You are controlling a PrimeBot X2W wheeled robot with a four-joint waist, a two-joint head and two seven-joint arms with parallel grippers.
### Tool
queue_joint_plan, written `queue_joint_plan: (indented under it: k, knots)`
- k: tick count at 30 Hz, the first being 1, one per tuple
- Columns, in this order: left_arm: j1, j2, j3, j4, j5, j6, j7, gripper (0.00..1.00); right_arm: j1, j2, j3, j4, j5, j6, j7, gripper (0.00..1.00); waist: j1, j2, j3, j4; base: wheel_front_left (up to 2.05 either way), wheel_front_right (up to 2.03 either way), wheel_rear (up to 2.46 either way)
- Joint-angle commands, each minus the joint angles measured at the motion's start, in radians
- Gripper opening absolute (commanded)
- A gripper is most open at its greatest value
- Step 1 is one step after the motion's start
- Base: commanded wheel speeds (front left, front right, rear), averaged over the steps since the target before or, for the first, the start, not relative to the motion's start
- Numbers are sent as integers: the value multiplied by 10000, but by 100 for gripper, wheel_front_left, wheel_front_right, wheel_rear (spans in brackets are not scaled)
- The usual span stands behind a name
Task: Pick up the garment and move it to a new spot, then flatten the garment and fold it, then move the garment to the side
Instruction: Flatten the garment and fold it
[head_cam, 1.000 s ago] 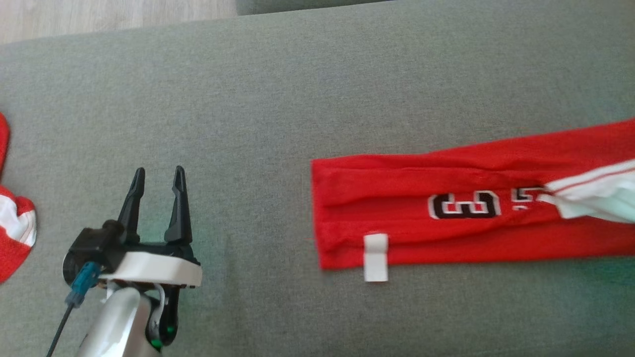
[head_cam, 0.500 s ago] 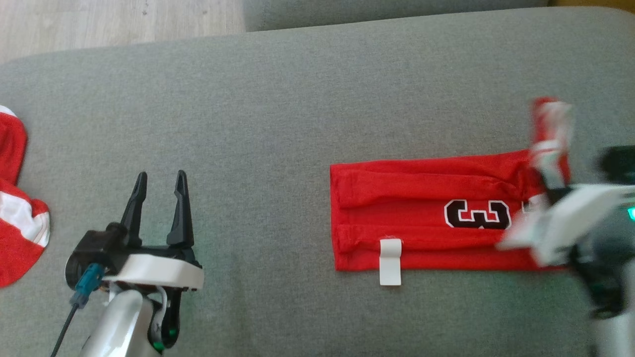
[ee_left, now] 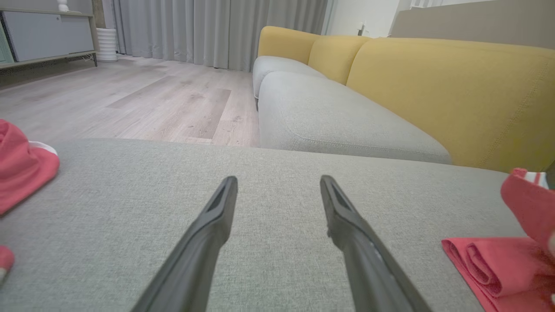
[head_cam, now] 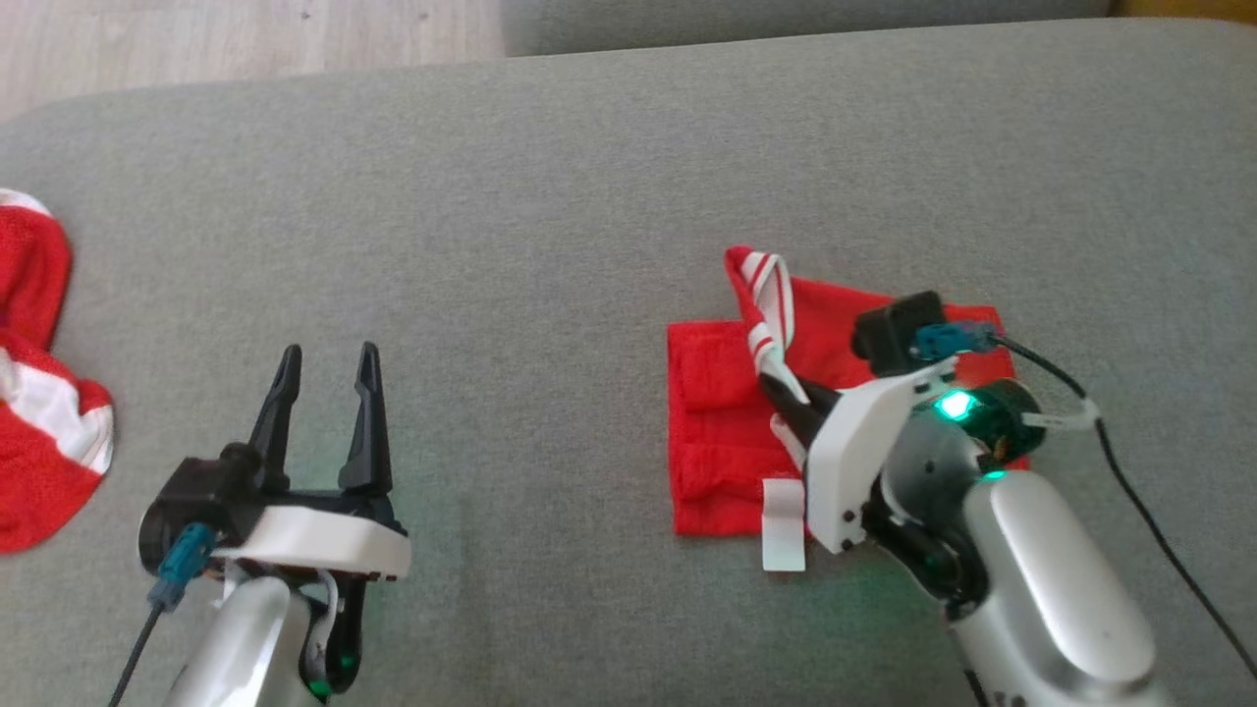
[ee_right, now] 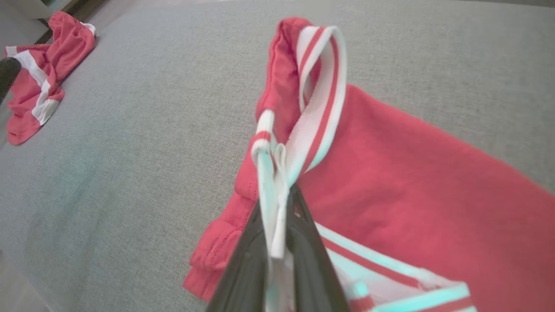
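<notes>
The red garment [head_cam: 717, 422] lies on the gray sofa cushion [head_cam: 540, 245], right of centre in the head view, gathered into a compact folded block with rolled creases along its left edge. A small white tag [head_cam: 783, 525] hangs over its near edge onto the cushion.

The right end effector [head_cam: 776, 388] reaches in over the garment from the lower right. Its fingers are pinched together on a white-and-red striped band [head_cam: 771, 295] of the garment. In the right wrist view the two dark fingers of this end effector [ee_right: 277, 199] are closed narrowly, with the white edge of the band [ee_right: 321, 99] caught between them. The band stands up in a loop above the red fabric [ee_right: 412, 173].

The left end effector [head_cam: 330, 350] is at the lower left, well apart from the garment, above bare cushion. Its fingers are spread wide and hold nothing. The left wrist view shows the same wide gap in this end effector [ee_left: 279, 178], with the garment's rolled edge [ee_left: 498, 268] at the far right.

A second red-and-white cloth [head_cam: 39, 393] lies crumpled at the cushion's left edge. Beyond the cushion are a yellow sofa back [ee_left: 433, 95] and a wood floor [ee_left: 130, 95].
</notes>
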State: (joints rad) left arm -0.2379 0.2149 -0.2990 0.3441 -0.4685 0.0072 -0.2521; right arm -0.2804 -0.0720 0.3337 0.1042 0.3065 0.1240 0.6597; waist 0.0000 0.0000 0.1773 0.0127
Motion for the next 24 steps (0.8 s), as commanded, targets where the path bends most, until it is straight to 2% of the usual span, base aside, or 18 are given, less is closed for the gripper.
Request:
queue_joint_plan:
  k: [1, 3, 4, 5, 10, 13, 17, 20, 24]
  knots:
    - [-347, 159, 249, -221, -71, -66, -88, 100, -514, 185, 332, -21, 105, 67, -174, 0, 0, 0, -1, 94, 0, 0, 0]
    - [-384, 127, 192, -169, -65, -86, -87, 100, -616, 201, 443, 378, 128, 67, -251, 2, 0, 0, -12, 172, 0, 0, 0]
    - [-396, 116, 176, -147, -67, -91, -87, 100, -643, 206, 503, 532, 162, 67, -277, 47, 0, 0, -18, 195, 0, 0, 0]
    - [-405, 107, 164, -129, -68, -95, -88, 100, -652, 209, 536, 635, 277, 67, -326, 100, 0, 0, -25, 217, 0, 0, 0]
    - [-360, 106, 179, -80, -89, -87, -90, 100, -685, 214, 472, -15, 2057, 67, -1166, 100, 0, 0, -135, 254, 0, 0, 0]
    - [-299, 128, 224, -89, -106, -65, -91, 100, -764, 215, 172, -566, 2233, 67, -1529, 100, 0, 0, -186, 207, 0, 0, 0]
    - [-169, 192, 323, -154, -132, -28, -93, 100, -607, 84, -999, -1581, 1626, 67, -1927, 100, 0, 0, -283, 99, 0, 0, 0]
    - [-55, 227, 386, -215, -140, -4, -94, 100, -152, -277, -2115, -2024, 961, 67, -2158, 100, 0, 0, -389, 24, 0, 0, 0]
    - [134, 247, 487, -308, -140, 9, -95, 100, 643, -889, -3142, -2251, -23, 67, -3162, 100, 0, 0, -633, -81, 0, 0, 0]
